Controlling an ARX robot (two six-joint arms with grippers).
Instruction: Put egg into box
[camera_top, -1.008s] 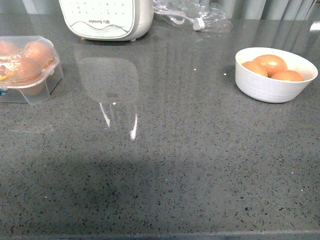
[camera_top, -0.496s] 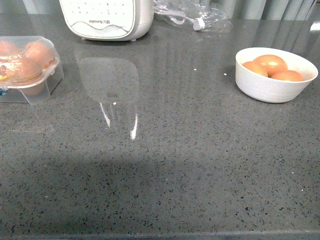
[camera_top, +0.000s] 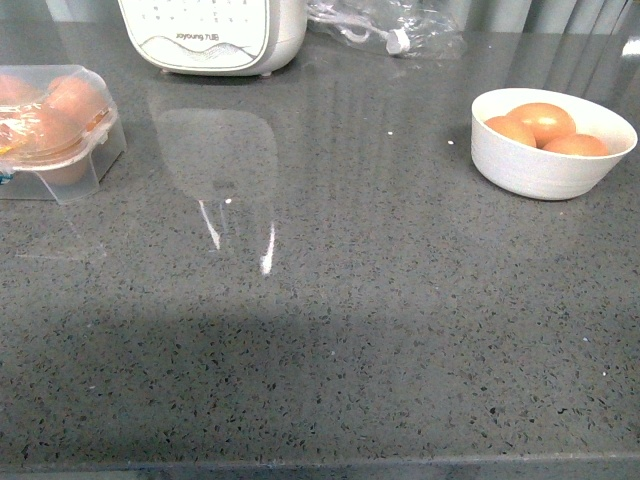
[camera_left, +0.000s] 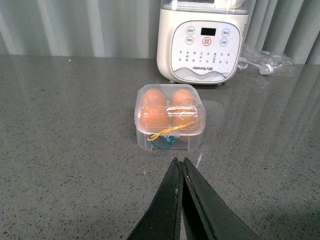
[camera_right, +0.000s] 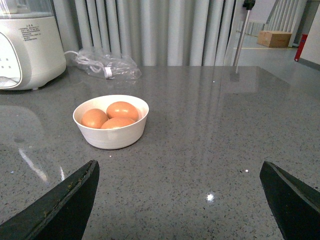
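Note:
Three brown eggs (camera_top: 541, 121) lie in a round white bowl (camera_top: 545, 170) at the right of the grey counter; they also show in the right wrist view (camera_right: 121, 109). The clear plastic box (camera_top: 70, 150) stands at the far left, lid closed, with several eggs inside; it also shows in the left wrist view (camera_left: 169, 120). My left gripper (camera_left: 179, 161) is shut and empty, a short way in front of the box. My right gripper (camera_right: 180, 172) is open wide and empty, well short of the bowl (camera_right: 111, 134). Neither arm shows in the front view.
A large white appliance (camera_top: 213, 35) stands at the back of the counter, also in the left wrist view (camera_left: 202, 42). A crumpled clear plastic bag with a cord (camera_top: 385, 28) lies beside it. Grey curtains hang behind the counter.
The front view has shifted slightly; everything sits a little higher in the picture than before. The box, the bowl and the eggs have not moved on the counter.

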